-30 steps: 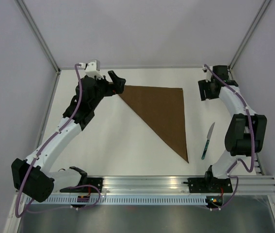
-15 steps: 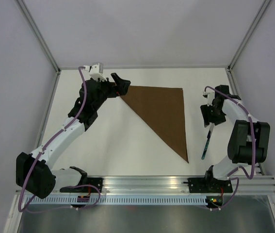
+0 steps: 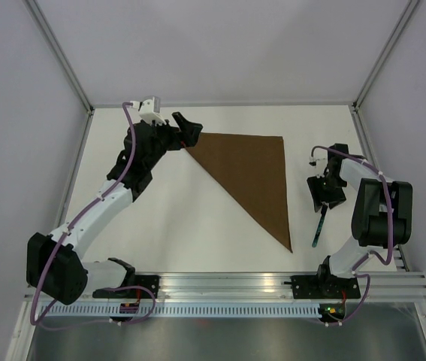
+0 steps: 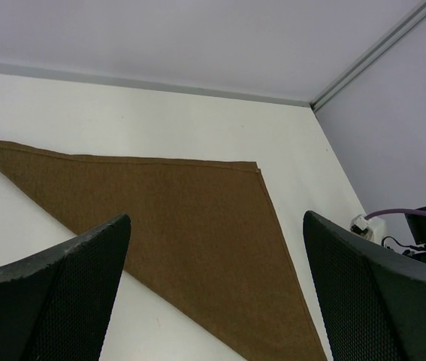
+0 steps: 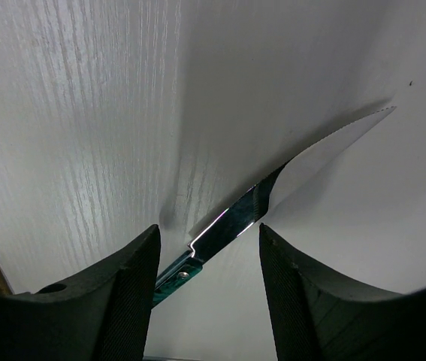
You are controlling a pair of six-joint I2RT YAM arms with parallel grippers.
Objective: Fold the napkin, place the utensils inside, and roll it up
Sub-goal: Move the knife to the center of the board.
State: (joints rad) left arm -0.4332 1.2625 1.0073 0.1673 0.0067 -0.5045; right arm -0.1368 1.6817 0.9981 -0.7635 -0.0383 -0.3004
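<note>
The knife (image 5: pixel 273 192) lies flat on the counter (image 3: pixel 182 226), and the right fingers (image 3: pixel 324 192) stand apart on either side of it, near where the silver blade meets the teal handle. They have not closed, and the wrist view shows gaps on both sides. The left fingers (image 3: pixel 185 129) are also spread and hold nothing. They hover at the far left corner of the napkin (image 3: pixel 250 173), which lies folded into a triangle in the middle of the counter, its long edge running down toward the near right. The knife is just to the right of it and does not touch it.

The fold looks done, so the step in hand is picking up the knife. Next the right fingers need to close on the thin metal and lift it level over the cloth.

A second ago the right arm was by the far right corner and the knife lay uncovered. It has since come down over the knife. The napkin has not moved.
</note>
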